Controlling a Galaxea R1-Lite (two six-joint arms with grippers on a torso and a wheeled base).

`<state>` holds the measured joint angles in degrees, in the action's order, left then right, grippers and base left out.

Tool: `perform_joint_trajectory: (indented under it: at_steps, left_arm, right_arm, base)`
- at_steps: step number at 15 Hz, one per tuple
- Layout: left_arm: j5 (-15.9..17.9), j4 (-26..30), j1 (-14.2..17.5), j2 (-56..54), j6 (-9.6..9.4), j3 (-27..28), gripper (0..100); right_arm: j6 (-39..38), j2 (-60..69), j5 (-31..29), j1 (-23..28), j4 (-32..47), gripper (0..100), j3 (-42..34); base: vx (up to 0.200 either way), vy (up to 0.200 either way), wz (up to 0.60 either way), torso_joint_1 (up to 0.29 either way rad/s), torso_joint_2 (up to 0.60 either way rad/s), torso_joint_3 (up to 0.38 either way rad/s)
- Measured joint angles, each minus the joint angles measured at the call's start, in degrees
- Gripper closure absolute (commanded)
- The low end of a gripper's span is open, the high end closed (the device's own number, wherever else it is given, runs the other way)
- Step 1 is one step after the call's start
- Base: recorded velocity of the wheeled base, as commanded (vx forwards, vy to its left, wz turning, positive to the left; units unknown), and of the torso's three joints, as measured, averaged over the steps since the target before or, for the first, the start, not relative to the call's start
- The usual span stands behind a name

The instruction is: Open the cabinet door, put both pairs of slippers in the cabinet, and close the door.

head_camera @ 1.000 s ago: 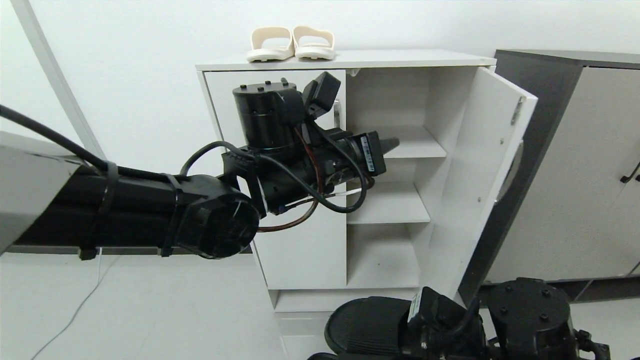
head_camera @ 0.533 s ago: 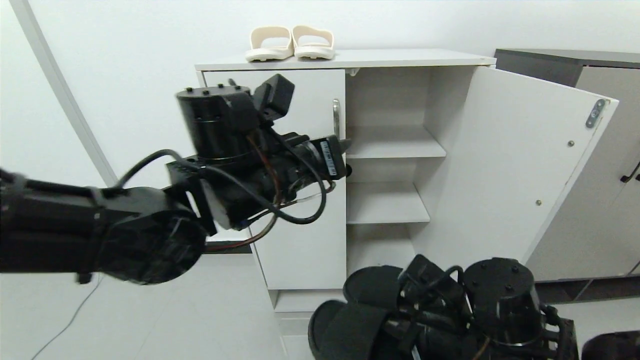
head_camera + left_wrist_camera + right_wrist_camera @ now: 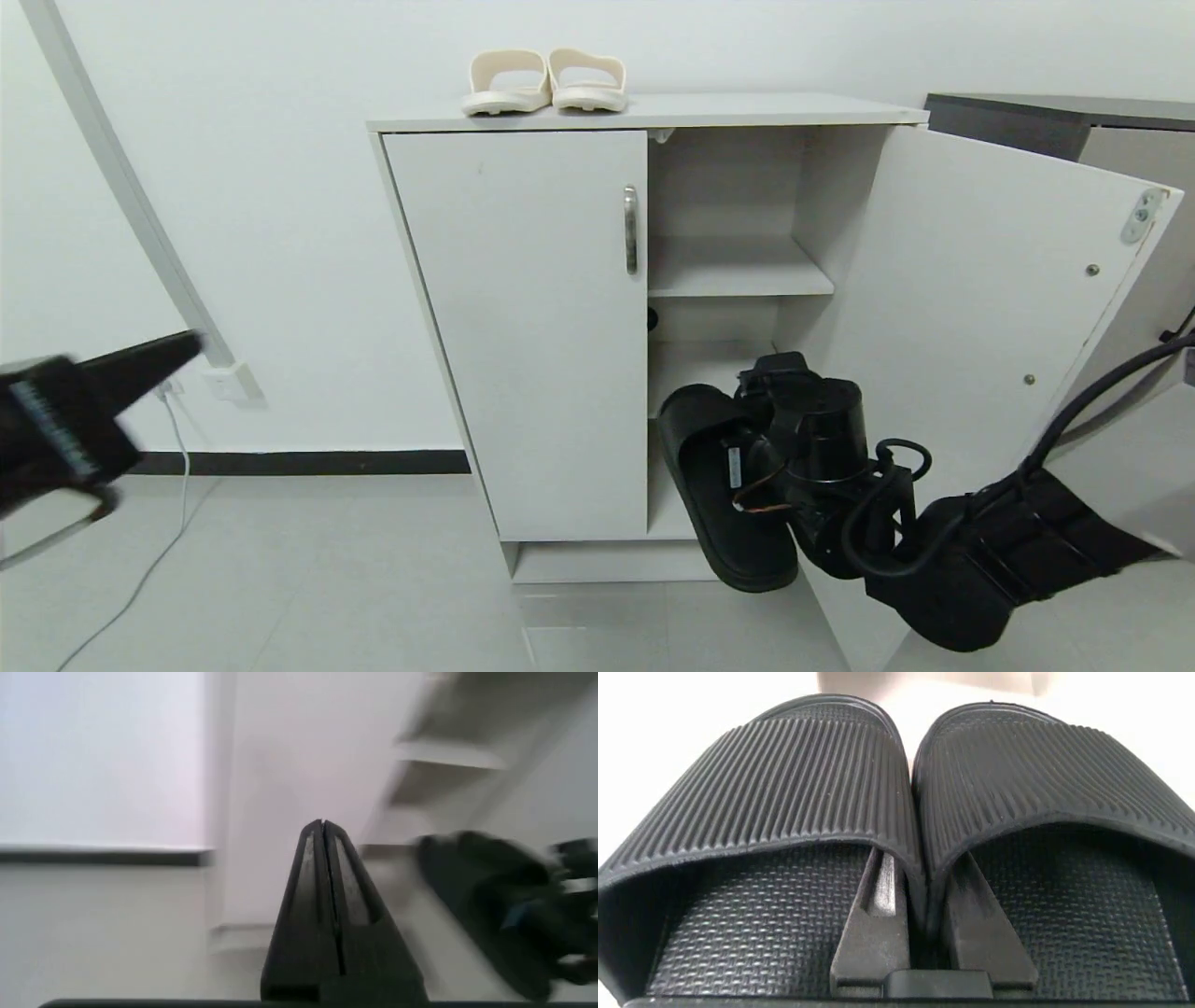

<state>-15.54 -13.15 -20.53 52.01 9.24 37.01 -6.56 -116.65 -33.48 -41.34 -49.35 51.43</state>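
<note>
Cabinet (image 3: 513, 327) front cleared: left gripper (image 3: 322, 835), fingers pressed together, empty, has swung far off leftward. Cream slippers (image 3: 546, 82) sit on top. Right gripper (image 3: 924, 919), pinching the straps of the black slippers (image 3: 724, 495), has risen to the lower shelves (image 3: 691, 373) just ahead; door (image 3: 980, 308) now wide, so insertion comes next.

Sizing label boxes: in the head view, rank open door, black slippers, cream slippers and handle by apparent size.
1. open door
2. black slippers, which look larger for being nearer the camera
3. cream slippers
4. handle
</note>
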Motion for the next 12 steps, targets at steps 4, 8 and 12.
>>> perform_joint_trajectory:
  at_steps: [4, 8, 12]
  left_arm:
    - [-7.09, 14.65, 15.49, -25.83, -5.36, -6.73, 100]
    - [-2.11, 15.26, 26.34, -42.61, -7.19, -21.42, 100]
    - [17.02, 11.54, 28.57, -46.41, -4.68, -35.17, 100]
  right_arm:
    - [0.02, -2.26, -0.46, 0.72, -0.02, 100, 1.07]
    - [0.05, -2.62, -0.99, -0.09, -0.24, 100, 1.01]
    - [0.1, -2.72, -1.04, -0.77, -0.44, 100, 0.41]
  base:
    - [0.0, 0.0, 0.0, 0.0, 0.0, 0.0]
    - [0.0, 0.0, 0.0, 0.0, 0.0, 0.0]
    - [0.0, 0.0, 0.0, 0.0, 0.0, 0.0]
